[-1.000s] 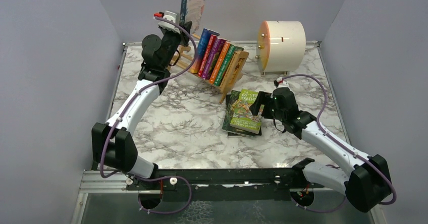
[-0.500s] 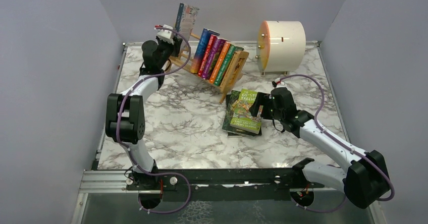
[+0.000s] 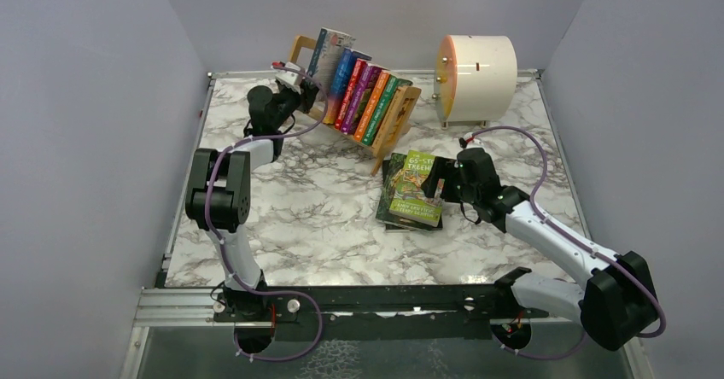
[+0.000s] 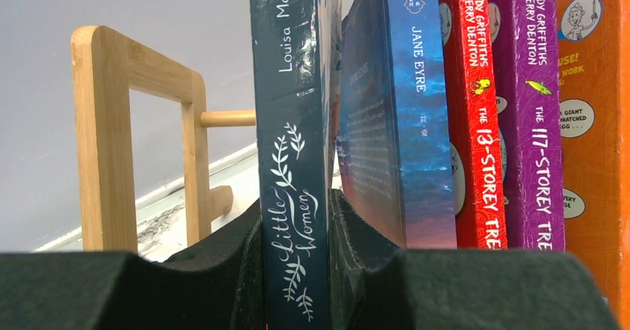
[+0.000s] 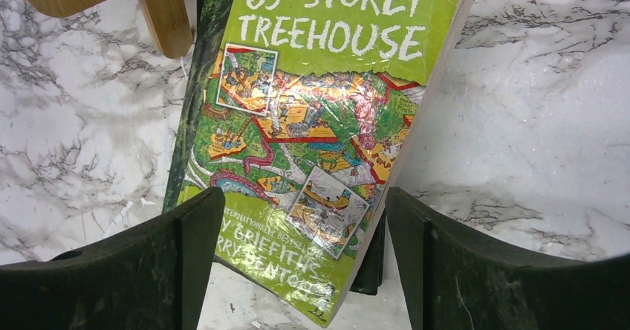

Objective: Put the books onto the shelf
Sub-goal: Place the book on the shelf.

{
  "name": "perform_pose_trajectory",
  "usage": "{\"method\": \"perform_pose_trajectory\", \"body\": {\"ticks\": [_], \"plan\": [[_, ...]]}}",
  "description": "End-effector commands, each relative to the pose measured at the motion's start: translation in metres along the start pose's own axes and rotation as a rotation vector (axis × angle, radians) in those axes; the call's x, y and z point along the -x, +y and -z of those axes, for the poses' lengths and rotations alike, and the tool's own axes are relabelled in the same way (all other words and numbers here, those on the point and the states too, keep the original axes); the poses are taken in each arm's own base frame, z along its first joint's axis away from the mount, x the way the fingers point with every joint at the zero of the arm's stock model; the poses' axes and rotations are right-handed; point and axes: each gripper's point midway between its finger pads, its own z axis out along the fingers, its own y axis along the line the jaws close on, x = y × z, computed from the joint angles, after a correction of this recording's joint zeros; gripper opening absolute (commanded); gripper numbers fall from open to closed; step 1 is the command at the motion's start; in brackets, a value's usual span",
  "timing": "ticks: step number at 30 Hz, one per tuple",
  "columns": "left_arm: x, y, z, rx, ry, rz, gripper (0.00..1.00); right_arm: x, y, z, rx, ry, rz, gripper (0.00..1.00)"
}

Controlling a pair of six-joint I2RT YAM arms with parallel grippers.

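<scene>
My left gripper (image 3: pixel 300 89) is shut on a dark blue book (image 3: pixel 323 50), which stands upright at the left end of the light-wood shelf (image 3: pixel 397 114). In the left wrist view the gripper (image 4: pixel 297 270) clamps the book's spine (image 4: pixel 290 85) low down. The shelf's end frame (image 4: pixel 100 137) is to its left and several books (image 4: pixel 475 122) stand in a row to its right. A green book (image 3: pixel 414 187) lies flat on a darker one on the table. My right gripper (image 3: pixel 437 178) hovers open at its right side. In the right wrist view the fingers (image 5: pixel 186 256) straddle the green cover (image 5: pixel 319 107) without touching it.
A cream cylindrical drum (image 3: pixel 475 67) stands at the back right, just beyond the shelf. The shelf's wooden foot (image 5: pixel 160 10) sits beside the top of the stacked books. Grey walls close in the marble table (image 3: pixel 299 217) on three sides.
My left arm has brought the dark blue book down from high above the shelf into its left end. The right arm has barely shifted.
</scene>
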Motion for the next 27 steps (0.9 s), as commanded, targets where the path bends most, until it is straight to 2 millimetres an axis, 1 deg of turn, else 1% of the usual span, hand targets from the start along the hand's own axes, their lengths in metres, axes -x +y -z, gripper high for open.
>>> {"method": "perform_pose_trajectory", "body": {"ticks": [1, 11, 27], "plan": [[0.037, -0.005, -0.003, -0.039, -0.148, -0.066, 0.0, -0.002, 0.001, 0.0, 0.006, 0.01, -0.004, 0.79], [0.017, -0.006, -0.005, -0.049, -0.113, -0.042, 0.0, -0.004, 0.001, 0.002, 0.008, 0.01, -0.008, 0.79], [-0.01, -0.008, -0.005, -0.059, -0.067, -0.002, 0.0, -0.004, 0.002, 0.001, 0.012, 0.017, -0.003, 0.79]]}}
